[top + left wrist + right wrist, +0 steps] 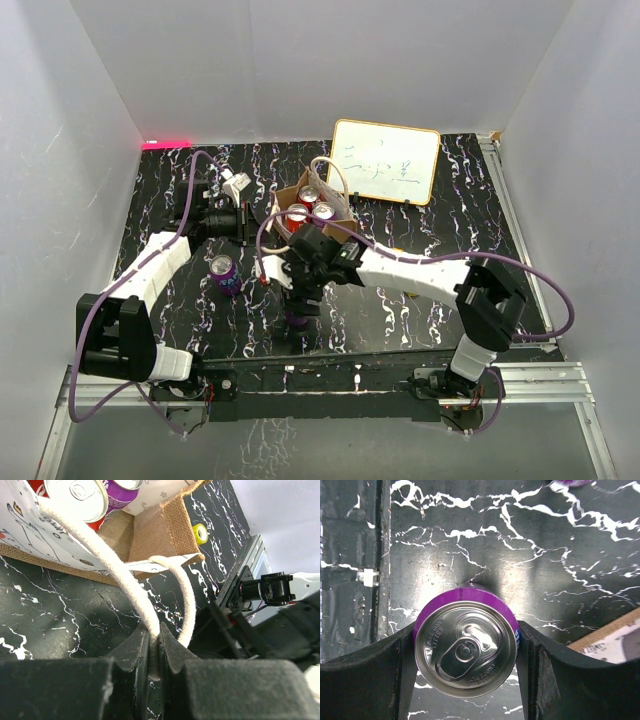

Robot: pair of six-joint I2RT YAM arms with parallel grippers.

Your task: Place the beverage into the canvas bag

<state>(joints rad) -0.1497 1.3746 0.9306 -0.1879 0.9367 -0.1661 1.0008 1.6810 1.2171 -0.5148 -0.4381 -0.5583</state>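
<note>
The canvas bag (312, 205) stands open at the table's middle back, tan with cream loop handles, with red and purple cans inside. My left gripper (252, 222) is at its left side, shut on a cream rope handle (150, 617); the left wrist view shows the bag's burlap wall (157, 530) and the left gripper (155, 636). My right gripper (300, 298) is in front of the bag, shut on an upright purple beverage can (466, 647), a finger (537, 670) against each side. I cannot tell whether the can rests on the table.
A second purple can (224, 272) stands on the table left of the right gripper. A framed whiteboard (385, 160) leans at the back right. A yellow tape roll (200, 532) lies to the right and in front of the bag. White walls enclose the black marbled table (420, 210).
</note>
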